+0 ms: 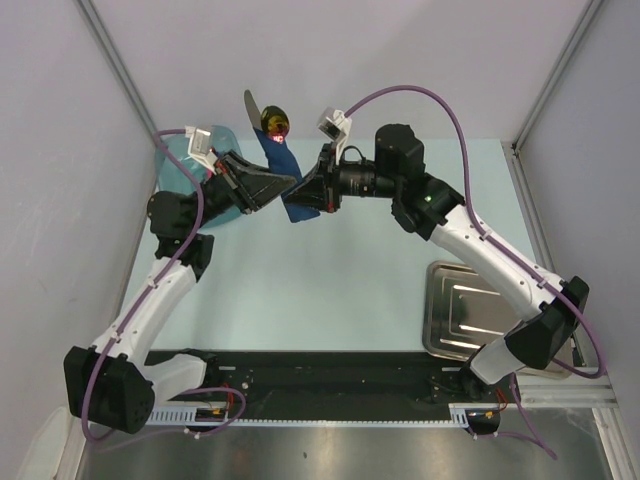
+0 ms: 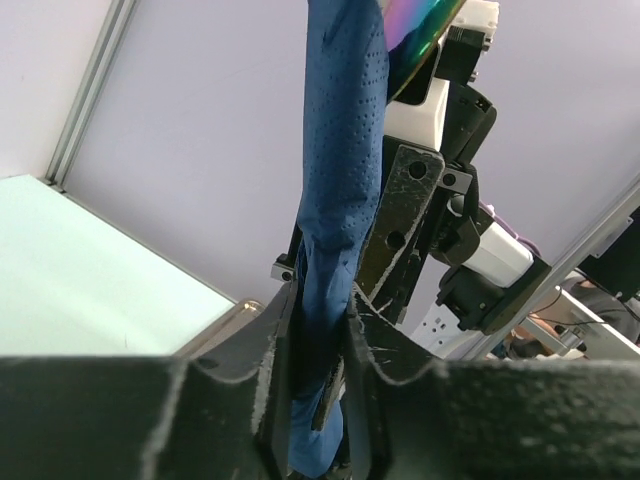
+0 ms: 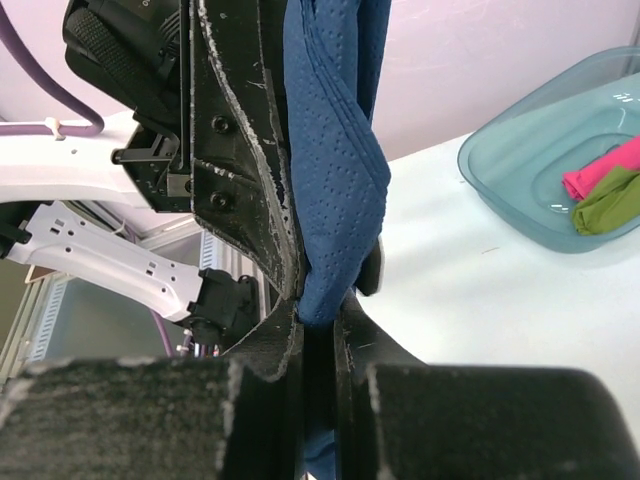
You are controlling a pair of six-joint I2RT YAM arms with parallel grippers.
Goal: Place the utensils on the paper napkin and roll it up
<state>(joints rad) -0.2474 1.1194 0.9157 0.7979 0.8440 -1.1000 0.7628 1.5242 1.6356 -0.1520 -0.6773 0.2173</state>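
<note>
The navy-blue paper napkin (image 1: 284,158) is rolled into a bundle and held up off the table at the back centre, standing roughly upright. The utensils poke out of its top: a shiny orange-gold spoon bowl (image 1: 272,122) with a red glint and a dark blade tip (image 1: 250,103). My left gripper (image 1: 288,185) is shut on the napkin roll (image 2: 340,150) from the left. An iridescent utensil end (image 2: 420,30) shows above it. My right gripper (image 1: 302,196) is shut on the same roll (image 3: 335,170) from the right. The two grippers' fingers nearly touch.
A pale teal tub (image 1: 175,165) sits at the back left, under my left wrist. In the right wrist view the tub (image 3: 500,200) holds a pink piece (image 3: 600,172) and a lime-green piece (image 3: 610,200). A steel tray (image 1: 470,315) lies at the right front.
</note>
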